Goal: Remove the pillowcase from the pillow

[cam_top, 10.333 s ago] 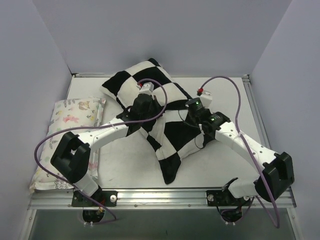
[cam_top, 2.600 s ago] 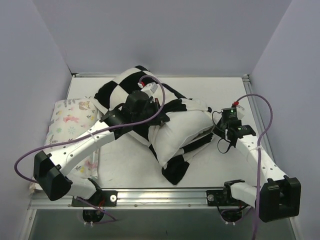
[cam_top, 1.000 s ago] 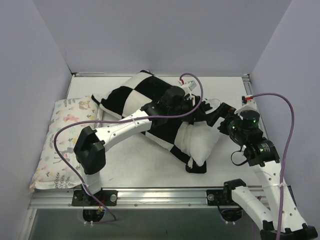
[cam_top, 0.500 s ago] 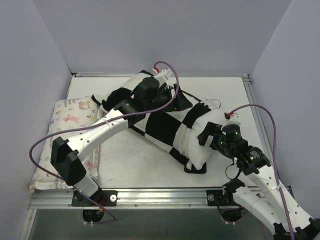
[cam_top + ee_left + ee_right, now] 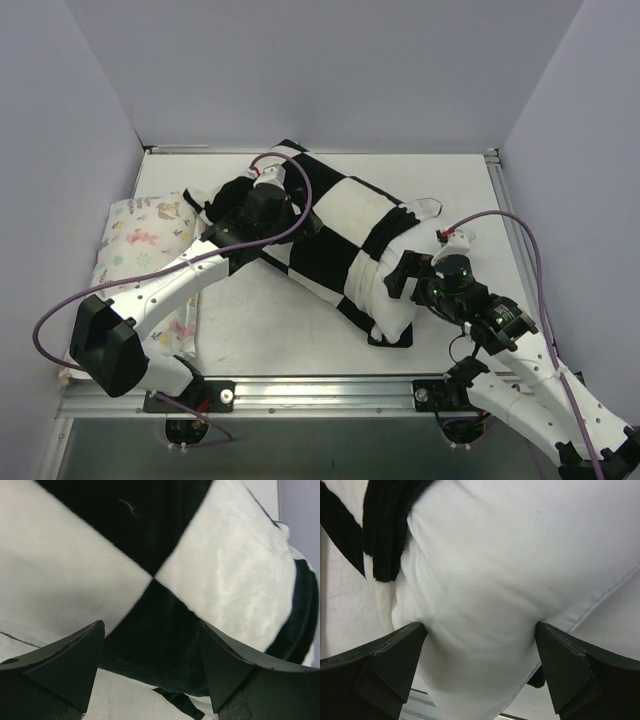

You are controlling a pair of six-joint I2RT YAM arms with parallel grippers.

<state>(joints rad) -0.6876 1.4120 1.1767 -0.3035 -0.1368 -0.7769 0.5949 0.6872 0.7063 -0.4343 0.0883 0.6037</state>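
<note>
Lavender walls (image 5: 330, 70) box in your white table (image 5: 260, 330). The checkerboard pillowcase (image 5: 335, 225) lies across its middle, running from 10 to 4 o'clock, and the plain white pillow (image 5: 398, 305) bulges bare from the 4 o'clock end. Your left gripper (image 5: 152, 630) is spread wide over the checkered fabric at the 10 o'clock end, holding nothing. Your right gripper (image 5: 480, 627) gapes fully, straddling the bare pillow without clamping it. A floral pillow (image 5: 135, 250) crowds the 9 o'clock edge, just beside your left arm.

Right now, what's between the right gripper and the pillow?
Nothing; in the right wrist view the pillow sits uncovered right before the open right gripper.
</note>
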